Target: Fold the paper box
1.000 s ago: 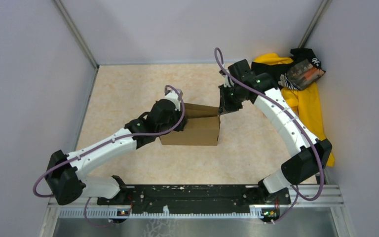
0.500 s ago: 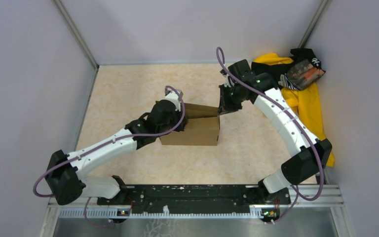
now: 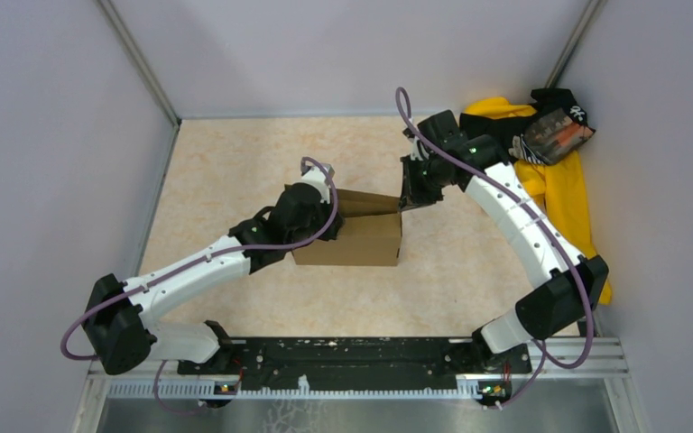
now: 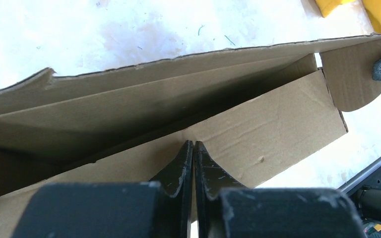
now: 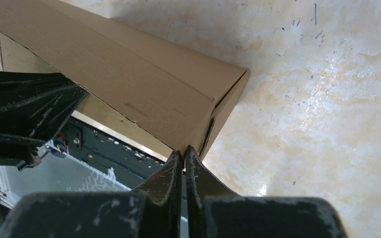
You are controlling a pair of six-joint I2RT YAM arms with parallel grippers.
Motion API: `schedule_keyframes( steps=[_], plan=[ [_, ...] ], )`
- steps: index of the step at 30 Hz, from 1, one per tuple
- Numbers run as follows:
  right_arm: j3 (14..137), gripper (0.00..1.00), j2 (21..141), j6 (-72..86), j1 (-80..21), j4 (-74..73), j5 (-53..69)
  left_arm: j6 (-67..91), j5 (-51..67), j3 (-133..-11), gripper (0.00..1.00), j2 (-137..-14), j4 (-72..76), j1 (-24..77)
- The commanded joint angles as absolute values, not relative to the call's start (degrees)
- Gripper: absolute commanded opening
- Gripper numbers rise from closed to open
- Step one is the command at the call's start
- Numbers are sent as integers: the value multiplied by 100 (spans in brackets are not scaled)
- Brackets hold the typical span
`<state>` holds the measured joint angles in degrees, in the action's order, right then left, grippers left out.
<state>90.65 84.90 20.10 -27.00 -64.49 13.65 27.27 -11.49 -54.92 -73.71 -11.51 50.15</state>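
The paper box, plain brown cardboard, stands partly folded in the middle of the table with a long flap raised along its far side. My left gripper is over the box's left end. In the left wrist view this gripper is shut, its tips against the near wall, with nothing pinched between them. My right gripper is at the far right corner. Its wrist view shows it shut, tips touching the box's end corner. A rounded end flap sticks out beside it.
A yellow-and-black cloth pile with a small packet on it lies at the back right, close behind the right arm. Grey walls enclose the table on three sides. The black base rail runs along the near edge.
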Motion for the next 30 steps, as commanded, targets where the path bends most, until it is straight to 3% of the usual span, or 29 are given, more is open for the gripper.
schedule_keyframes(
  steps=[1,17,30],
  plan=[
    [8985,0,8231,1884,-2839,-6350,1708,2804,-855,-5209,8,-7542,-1836,5151],
    [8909,0,8137,1521,-2841,-6583,1341,2839,-976,-5221,8,-7542,-1942,5168],
    [8106,0,7637,1571,-2891,-6202,1414,2874,-1066,-5212,8,-7492,-1990,5186]
  ],
)
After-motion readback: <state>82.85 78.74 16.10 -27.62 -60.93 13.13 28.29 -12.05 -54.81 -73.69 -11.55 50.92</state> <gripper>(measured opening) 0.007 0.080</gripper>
